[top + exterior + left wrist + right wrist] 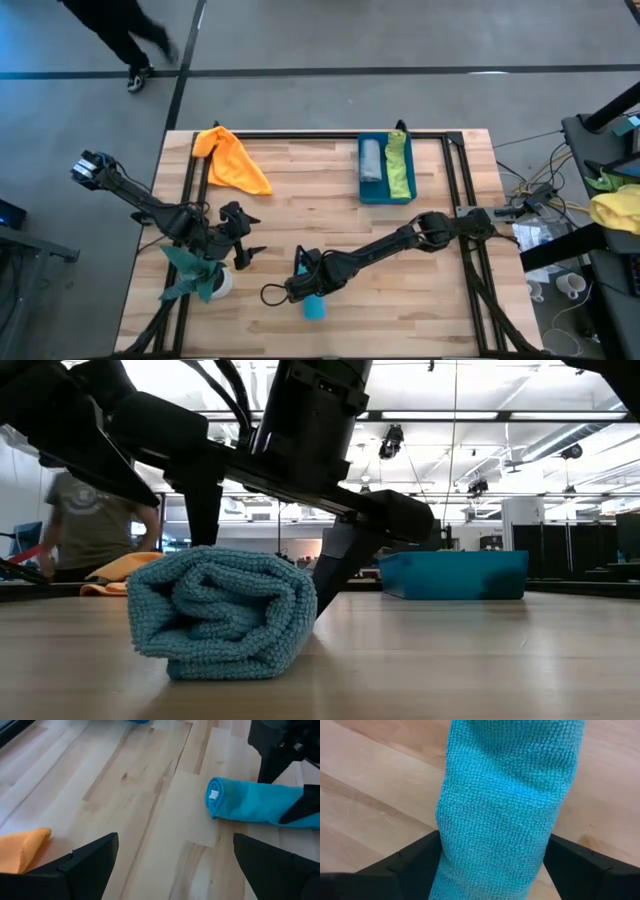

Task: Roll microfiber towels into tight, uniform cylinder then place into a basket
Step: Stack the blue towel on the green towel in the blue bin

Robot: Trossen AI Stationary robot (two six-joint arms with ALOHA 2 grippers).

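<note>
— How does the turquoise towel (316,305) look?

— Rolled into a thick cylinder, lying on the table (330,190) at the lower middle of the high view. The folds spiral at its end, a bit loose.

— And the right tool (303,284)?

— Its fingers (415,857) stand on both sides of the roll, touching it. The left tool (243,243) waits wide open, lower left.

— The basket (387,196)?

— Upper right of centre, with grey and lime green rolls inside.

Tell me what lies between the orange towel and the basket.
Only bare table lies between the orange towel and the basket, as the high view shows.
</note>
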